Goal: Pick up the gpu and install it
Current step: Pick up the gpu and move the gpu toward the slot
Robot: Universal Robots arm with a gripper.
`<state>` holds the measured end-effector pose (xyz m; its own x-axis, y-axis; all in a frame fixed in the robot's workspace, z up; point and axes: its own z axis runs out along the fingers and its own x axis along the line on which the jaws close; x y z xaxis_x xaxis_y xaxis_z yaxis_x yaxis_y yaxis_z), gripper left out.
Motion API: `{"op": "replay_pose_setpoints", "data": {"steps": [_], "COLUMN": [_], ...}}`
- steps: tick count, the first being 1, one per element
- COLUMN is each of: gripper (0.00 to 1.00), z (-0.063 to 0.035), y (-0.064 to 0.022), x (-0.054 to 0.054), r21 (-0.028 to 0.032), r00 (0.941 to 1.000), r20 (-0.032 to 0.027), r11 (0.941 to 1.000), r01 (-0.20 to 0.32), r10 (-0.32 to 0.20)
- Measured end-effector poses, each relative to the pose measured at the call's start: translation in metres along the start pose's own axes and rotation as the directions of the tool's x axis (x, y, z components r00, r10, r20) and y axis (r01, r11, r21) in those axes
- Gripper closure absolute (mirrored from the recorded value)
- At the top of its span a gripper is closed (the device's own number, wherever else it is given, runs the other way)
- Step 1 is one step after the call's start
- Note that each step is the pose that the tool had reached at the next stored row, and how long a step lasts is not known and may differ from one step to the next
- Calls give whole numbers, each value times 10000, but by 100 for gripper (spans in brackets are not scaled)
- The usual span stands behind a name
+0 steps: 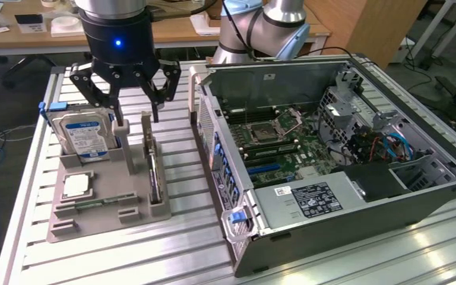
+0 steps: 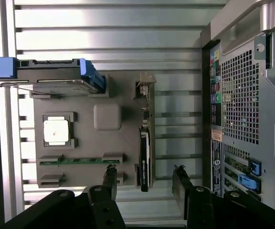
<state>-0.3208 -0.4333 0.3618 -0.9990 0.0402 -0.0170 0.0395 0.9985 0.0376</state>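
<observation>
Exterior view: one gpu [image 1: 155,173], one hard drive [image 1: 86,138], perhaps one CPU [image 1: 78,186].

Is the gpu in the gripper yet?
No, the gripper hangs open over the gpu, which stands on edge in the gray holder beside the computer case.

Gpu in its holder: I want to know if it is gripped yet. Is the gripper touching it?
Apart. The wrist view shows the open gripper with one finger on either side of the gpu, and a clear gap between each finger and the card.
</observation>
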Motion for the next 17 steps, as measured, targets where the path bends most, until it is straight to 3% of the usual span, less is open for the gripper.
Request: {"op": "replay_pose_setpoints", "data": {"steps": [17], "gripper": [41], "z": [93], "y": [-19], "x": [0], "r21": [1], "r00": [10000], "r20": [-11], "r11": [10000], "r01": [0], "r10": [0]}}
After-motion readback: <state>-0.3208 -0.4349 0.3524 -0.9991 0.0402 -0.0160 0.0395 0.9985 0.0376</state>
